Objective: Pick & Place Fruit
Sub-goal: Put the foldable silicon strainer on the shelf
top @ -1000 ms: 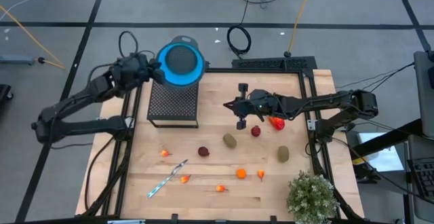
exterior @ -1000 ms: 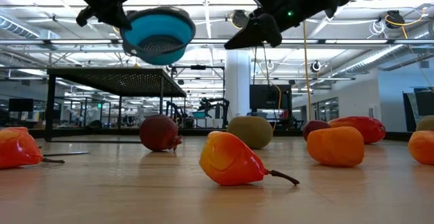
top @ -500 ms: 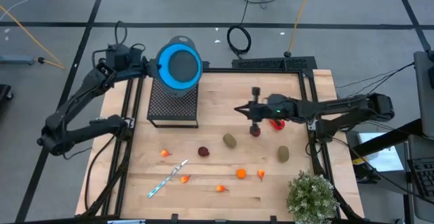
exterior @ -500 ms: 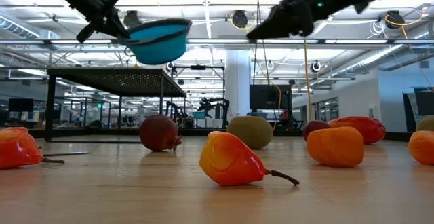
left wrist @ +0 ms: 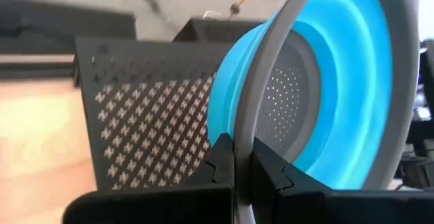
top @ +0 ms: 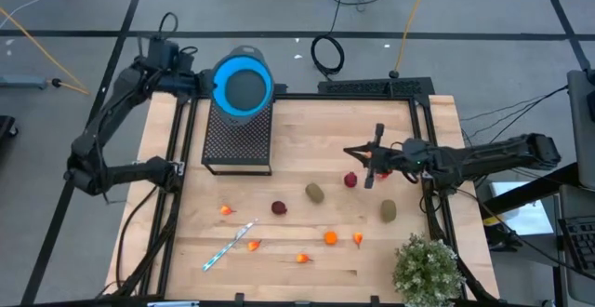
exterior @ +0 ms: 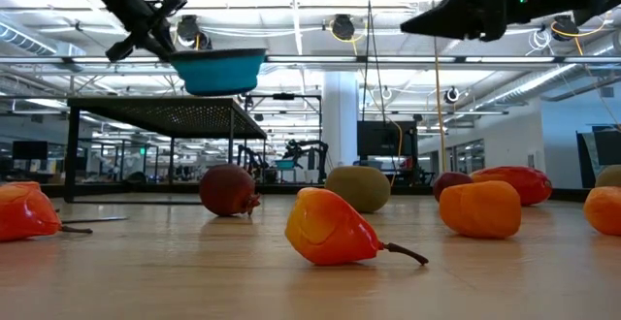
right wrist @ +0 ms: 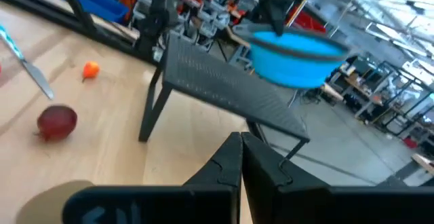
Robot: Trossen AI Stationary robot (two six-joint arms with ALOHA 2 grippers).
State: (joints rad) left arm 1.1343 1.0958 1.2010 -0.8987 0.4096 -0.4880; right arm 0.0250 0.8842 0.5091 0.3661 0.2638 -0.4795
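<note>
A blue bowl point(top: 244, 86) with a grey rim and a perforated bottom hangs over the black mesh stand point(top: 238, 142) at the table's far left, with my left gripper point(left wrist: 243, 173) shut on it. My right gripper point(top: 350, 151) is shut and empty, level above the table's right part, over a dark red fruit point(top: 350, 180) and a red-orange piece point(top: 381, 169). Other fruit lies on the wood: another dark red one point(top: 279, 207), two olive ovals point(top: 315, 193) point(top: 388, 211), and several small orange bits such as one point(top: 330, 237). The low view shows an orange fruit point(exterior: 330, 228) nearest. My left gripper pinches the bowl's grey rim point(left wrist: 244, 136) between its two fingers point(left wrist: 220, 164), on the bowl's left side. The fingers come from the table's left, slanting down. The bowl point(exterior: 221, 68) hangs clear above the stand, about level with its mouth up.
A thin silver-blue knife point(top: 231, 245) lies near the front left. A bushy green plant point(top: 428, 268) stands at the front right corner. Black frame rails point(top: 423, 140) run along the table's sides. Bare wood lies between the stand and the fruit.
My left gripper has hardly moved but has rolled; the bowl, tilted with its underside showing, now hangs about level over the stand. My right gripper has drawn back toward the table's right edge, staying shut and level.
</note>
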